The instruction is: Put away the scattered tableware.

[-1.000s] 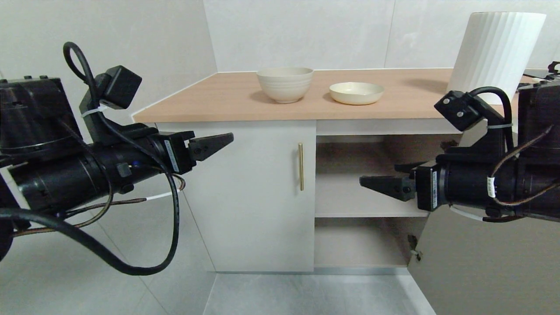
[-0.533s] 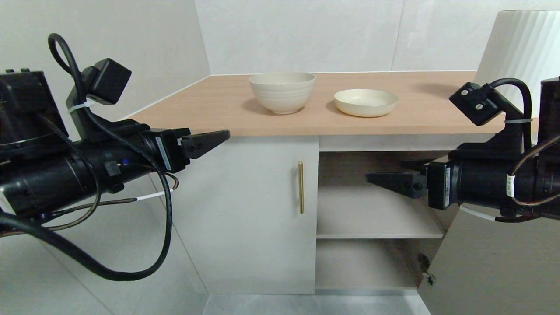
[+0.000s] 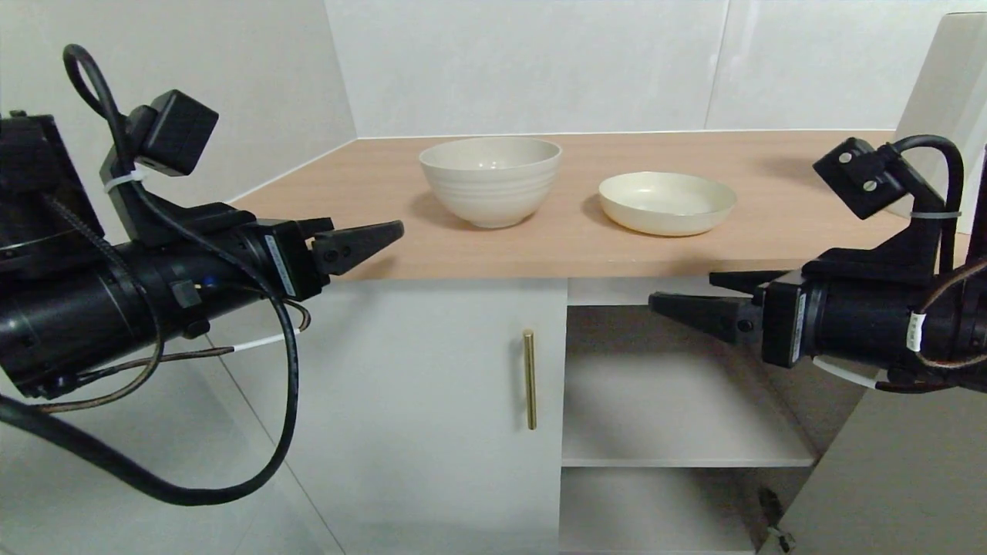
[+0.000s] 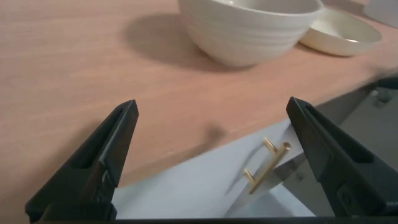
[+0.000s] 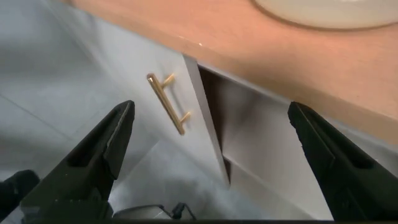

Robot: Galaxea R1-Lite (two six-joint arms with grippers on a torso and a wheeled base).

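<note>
The left claw [image 3: 383, 231] hung in front of the counter's edge, level with it. Its arm lay nearly horizontal and pointed inward toward the right claw, and its two black fingers [image 4: 102, 155] stood wide apart with nothing between them. The right claw [image 3: 682, 289] sat slightly lower, just under the counter lip at the mouth of the open cabinet bay. Its arm was also close to level and pointed back toward the left claw, and its fingers [image 5: 93, 155] were likewise spread and empty.

Below and between the two claws was the closed cabinet door [image 3: 432, 401] with its upright brass handle [image 3: 530, 379]. Beneath the right claw lay a pale shelf [image 3: 678, 432] in the open bay, with the swung-out door [image 3: 887, 478] on that claw's outer side.

Above both claws ran the wood-toned countertop [image 3: 555, 247]. On it, just past the left claw's fingertips and toward the right claw, stood the bowl [image 3: 490, 181]. It was deep, cream-coloured and faintly ribbed around its outside, and it sat upright. Beside it, apart from it and almost directly above and beyond the right claw's tips, rested the dish [image 3: 667, 202], shallow, cream and glossy inside. Neither claw touched either piece.
</note>
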